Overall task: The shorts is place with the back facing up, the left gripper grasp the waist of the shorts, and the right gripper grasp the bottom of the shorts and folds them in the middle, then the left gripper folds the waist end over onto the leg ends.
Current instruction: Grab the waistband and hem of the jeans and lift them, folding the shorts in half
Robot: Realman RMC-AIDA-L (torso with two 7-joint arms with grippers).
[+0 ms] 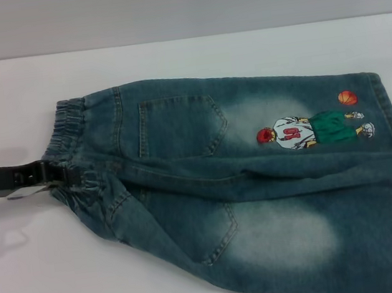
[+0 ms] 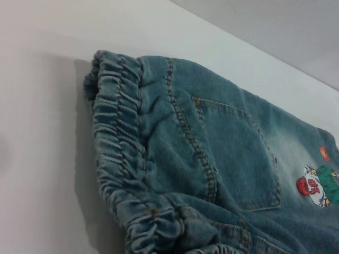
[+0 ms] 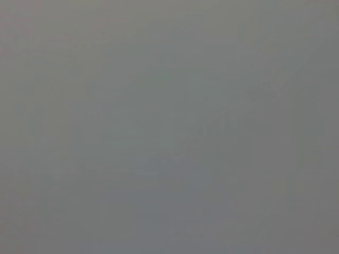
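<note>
White, matte table surface (image 1: 170,56) runs across the head view; behind its far edge stands a plain grey wall (image 1: 177,4).

Faded blue denim shorts (image 1: 258,181) lie flat on the table with the back up. Two back pockets show, one (image 1: 179,125) on the far half and one (image 1: 211,235) on the near half. The waist (image 1: 70,127), a gathered elastic band, is the end toward the robot's left; the wide leg ends (image 1: 385,103) point toward its right and run out of view at the right and lower edges. An embroidered player (image 1: 317,130) in green shorts lies on the far leg close to its hem, with an orange ball (image 1: 347,98) just beside.

Left gripper (image 1: 66,172) reaches in low from the left side and meets the waist at its middle, where the band puckers. Its black tips sit against the ruffled cloth; they are clamped on it. The left wrist view shows the waist band and the far pocket at close range, with the player and ball at its right edge.

Right gripper is not seen; its wrist view shows plain grey only.
</note>
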